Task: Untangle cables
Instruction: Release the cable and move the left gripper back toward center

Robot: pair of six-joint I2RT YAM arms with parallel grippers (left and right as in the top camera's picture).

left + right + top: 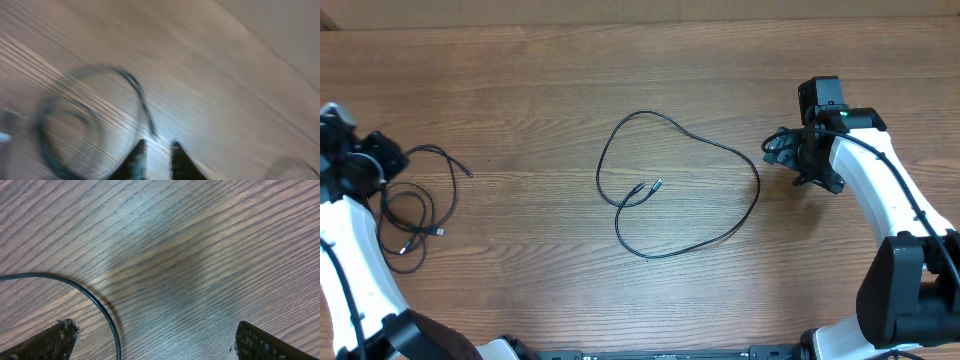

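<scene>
One thin black cable [720, 150] lies in a wide loop at the table's middle, its two plug tips [646, 190] crossing inside the loop. A second cable [420, 205] is coiled loosely at the far left. My left gripper [382, 165] sits at that coil's upper end. The left wrist view is blurred, but its fingertips [137, 152] stand nearly together and a strand of the cable [140, 100] runs down to them. My right gripper [772, 150] hovers at the big loop's right edge, wide open. An arc of that cable [97, 302] passes just inside its left finger [50, 340].
The wooden table [540, 90] has a pale wall or edge along the far side. The white right arm [880, 190] reaches in from the lower right, the left arm [350, 260] from the lower left.
</scene>
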